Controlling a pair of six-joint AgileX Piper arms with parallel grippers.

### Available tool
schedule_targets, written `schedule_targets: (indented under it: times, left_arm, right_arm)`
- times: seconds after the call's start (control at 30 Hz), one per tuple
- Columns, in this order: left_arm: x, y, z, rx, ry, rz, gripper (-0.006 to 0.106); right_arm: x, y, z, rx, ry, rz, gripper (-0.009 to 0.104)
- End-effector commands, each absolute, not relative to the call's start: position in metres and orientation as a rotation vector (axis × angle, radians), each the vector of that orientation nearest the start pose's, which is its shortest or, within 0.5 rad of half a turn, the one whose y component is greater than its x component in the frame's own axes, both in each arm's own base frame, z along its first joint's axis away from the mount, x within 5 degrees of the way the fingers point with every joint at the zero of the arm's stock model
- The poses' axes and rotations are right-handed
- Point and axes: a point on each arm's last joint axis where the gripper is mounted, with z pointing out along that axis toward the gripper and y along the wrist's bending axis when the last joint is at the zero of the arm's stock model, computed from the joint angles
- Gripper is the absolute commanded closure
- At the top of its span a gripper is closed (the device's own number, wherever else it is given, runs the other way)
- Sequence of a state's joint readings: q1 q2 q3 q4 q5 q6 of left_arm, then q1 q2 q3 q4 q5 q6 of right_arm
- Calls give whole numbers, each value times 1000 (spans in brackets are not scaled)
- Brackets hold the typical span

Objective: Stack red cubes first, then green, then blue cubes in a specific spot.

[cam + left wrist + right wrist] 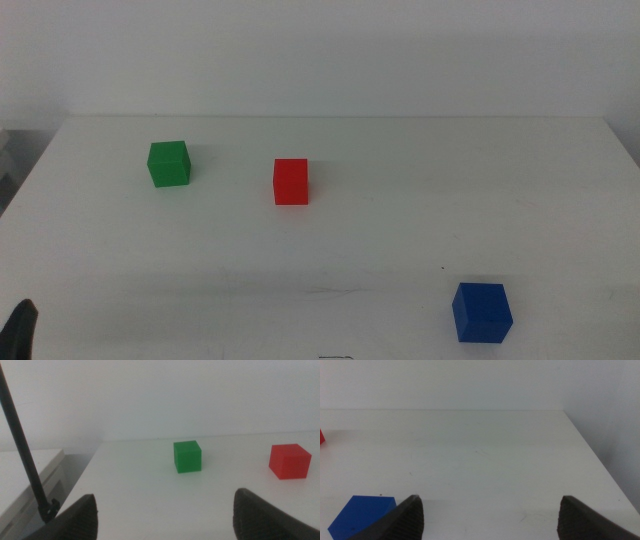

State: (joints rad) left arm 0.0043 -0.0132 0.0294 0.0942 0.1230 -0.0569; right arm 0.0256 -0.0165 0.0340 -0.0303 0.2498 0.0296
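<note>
While blue cube (482, 311) (alone) nears table (400, 230) edge.

You have three cubes on the white table (400, 230), all well apart. The green cube (168, 164) sits far left, the red cube (291, 181) to its right and slightly nearer (both small), and the blue cube (482, 312) near right. A dark gripper tip (22, 330) shows at the near-left corner.
</note>
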Motion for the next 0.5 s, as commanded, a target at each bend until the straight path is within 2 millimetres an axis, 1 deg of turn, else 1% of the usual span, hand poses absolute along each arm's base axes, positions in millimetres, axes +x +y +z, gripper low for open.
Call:
schedule_targets:
  times: [0.0, 0.07, 0.33, 0.47]
  left_arm:
    - [55, 0, 213, 13, 1527, 21, 10]
    - [56, 1, 225, 8, 1569, 23, 10]
    - [65, 4, 292, -20, 1842, 43, 10]
    - [68, 5, 317, -57, 1991, 37, 10]
  right_arm:
    - [54, 1, 196, -22, 1633, 4, 3]
    - [54, 1, 196, -22, 1633, 4, 3]
    - [54, 1, 196, -22, 1633, 4, 3]
    - [54, 1, 196, -22, 1633, 4, 3]
